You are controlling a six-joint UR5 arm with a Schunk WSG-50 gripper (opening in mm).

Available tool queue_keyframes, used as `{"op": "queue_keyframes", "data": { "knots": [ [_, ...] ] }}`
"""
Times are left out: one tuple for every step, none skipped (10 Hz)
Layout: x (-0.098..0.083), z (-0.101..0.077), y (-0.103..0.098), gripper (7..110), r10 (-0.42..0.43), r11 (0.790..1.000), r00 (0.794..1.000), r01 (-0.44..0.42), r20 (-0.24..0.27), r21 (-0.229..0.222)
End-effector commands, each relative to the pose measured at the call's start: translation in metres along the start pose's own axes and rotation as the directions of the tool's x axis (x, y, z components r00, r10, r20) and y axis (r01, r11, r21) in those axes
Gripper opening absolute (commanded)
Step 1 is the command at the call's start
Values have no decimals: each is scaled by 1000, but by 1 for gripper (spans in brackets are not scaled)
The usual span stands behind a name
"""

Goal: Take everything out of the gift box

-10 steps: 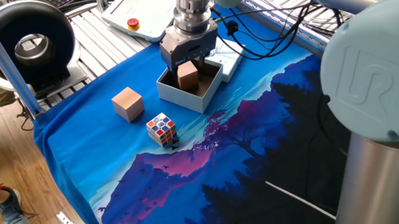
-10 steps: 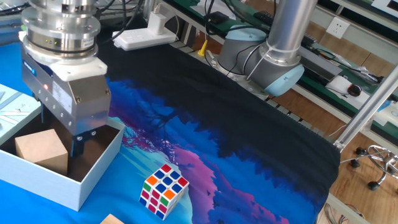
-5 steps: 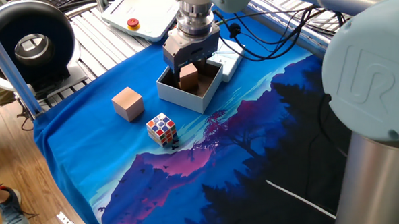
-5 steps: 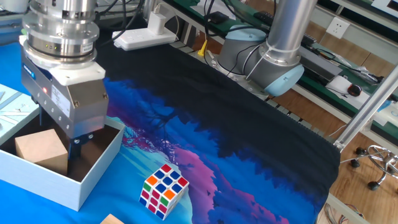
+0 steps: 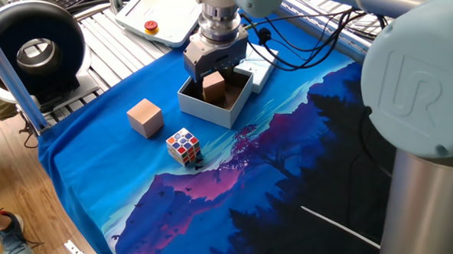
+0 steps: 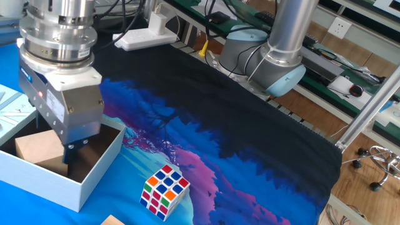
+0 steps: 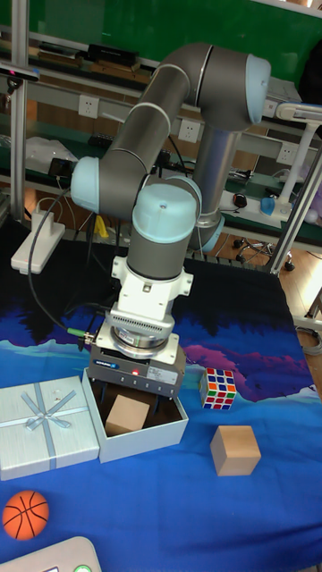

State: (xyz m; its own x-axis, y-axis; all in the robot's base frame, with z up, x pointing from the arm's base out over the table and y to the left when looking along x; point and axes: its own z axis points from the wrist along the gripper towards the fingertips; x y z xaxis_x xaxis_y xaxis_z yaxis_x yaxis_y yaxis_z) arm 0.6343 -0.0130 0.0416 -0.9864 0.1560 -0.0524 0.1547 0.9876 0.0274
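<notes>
Blue cloth [image 5: 289,162], tool [image 7: 132,404] inside gift box [image 5: 230,111]

Gift box [image 5: 210,106] walls hem end effector [image 5: 213,75]; wooden cube [image 5: 213,87] between fingers

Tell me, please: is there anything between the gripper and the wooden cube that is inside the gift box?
Nothing visible is. The gripper hangs directly over the wooden cube in the gift box, its fingers down around the cube. The puzzle cube and the paler cube lie outside on the cloth, and the lid lies beside the box.
</notes>
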Motion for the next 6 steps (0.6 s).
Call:
{"op": "queue_keyframes", "data": {
  "knots": [
    [-10,-2,-4,88,28,1000,1000,-28,8,8],
    [-12,0,-3,88,42,999,999,-42,10,9],
    [-14,1,1,88,59,998,998,-59,9,4],
    [-15,2,3,66,65,998,998,-65,9,10],
    [-16,2,2,66,67,998,998,-67,8,20],
    [-18,3,-1,66,67,997,998,-67,9,28]
  ]
}}
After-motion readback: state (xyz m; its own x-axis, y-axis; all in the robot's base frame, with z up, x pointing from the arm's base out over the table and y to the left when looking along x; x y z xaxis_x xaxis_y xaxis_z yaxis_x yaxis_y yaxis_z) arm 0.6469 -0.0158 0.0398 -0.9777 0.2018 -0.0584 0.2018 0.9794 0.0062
